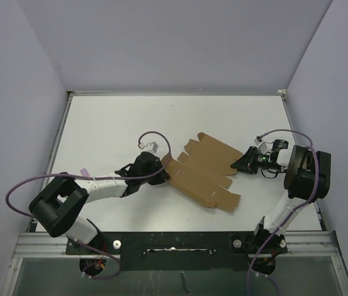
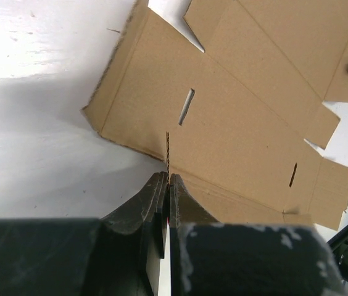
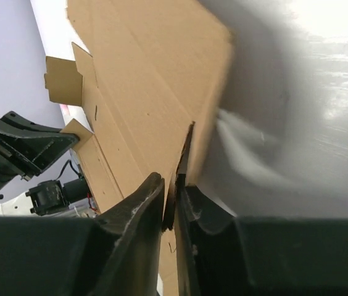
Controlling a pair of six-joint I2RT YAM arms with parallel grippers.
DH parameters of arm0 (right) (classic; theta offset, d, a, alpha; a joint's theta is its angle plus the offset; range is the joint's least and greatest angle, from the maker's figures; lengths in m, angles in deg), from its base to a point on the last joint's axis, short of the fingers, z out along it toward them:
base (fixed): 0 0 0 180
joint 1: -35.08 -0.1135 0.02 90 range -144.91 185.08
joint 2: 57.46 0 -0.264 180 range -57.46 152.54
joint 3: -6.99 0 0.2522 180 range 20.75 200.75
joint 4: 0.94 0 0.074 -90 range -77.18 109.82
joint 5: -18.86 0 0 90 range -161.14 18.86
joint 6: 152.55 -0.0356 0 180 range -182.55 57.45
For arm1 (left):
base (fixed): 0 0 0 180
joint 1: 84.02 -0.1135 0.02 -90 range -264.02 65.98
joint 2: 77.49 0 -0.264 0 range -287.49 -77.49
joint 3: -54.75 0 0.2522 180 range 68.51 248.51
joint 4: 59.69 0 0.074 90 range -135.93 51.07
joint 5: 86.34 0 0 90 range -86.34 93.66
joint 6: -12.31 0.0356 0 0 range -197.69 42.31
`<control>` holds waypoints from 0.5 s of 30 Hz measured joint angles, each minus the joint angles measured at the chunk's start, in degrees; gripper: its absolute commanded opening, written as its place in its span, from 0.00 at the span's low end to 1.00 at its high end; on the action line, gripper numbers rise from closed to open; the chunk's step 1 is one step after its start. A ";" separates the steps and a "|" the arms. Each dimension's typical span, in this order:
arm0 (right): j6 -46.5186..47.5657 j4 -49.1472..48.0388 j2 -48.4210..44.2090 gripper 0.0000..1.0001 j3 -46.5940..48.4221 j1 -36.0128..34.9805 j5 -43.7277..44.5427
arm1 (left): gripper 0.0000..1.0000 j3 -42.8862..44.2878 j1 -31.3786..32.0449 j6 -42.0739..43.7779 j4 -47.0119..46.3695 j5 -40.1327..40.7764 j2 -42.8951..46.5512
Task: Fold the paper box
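The paper box [image 1: 203, 171] is a flat brown die-cut sheet with flaps and slots, lying mid-table between the two arms. My left gripper [image 1: 163, 173] is at the sheet's left edge. In the left wrist view it [image 2: 167, 177] is shut on a thin upturned edge of the paper box [image 2: 236, 117]. My right gripper [image 1: 236, 165] is at the sheet's right edge. In the right wrist view its jaws [image 3: 171, 183] stand narrow, pinching a raised flap edge of the paper box [image 3: 143, 80].
The white table [image 1: 118, 129] is enclosed by pale walls at the back and both sides. A metal rail [image 1: 174, 240] carrying the arm bases runs along the near edge. Purple cables [image 1: 35, 182] loop from each arm.
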 measured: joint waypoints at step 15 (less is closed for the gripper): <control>0.83 -0.70 -4.04 0.00 0.72 2.45 -2.25 | 0.74 3.10 1.14 3.15 8.35 0.92 6.25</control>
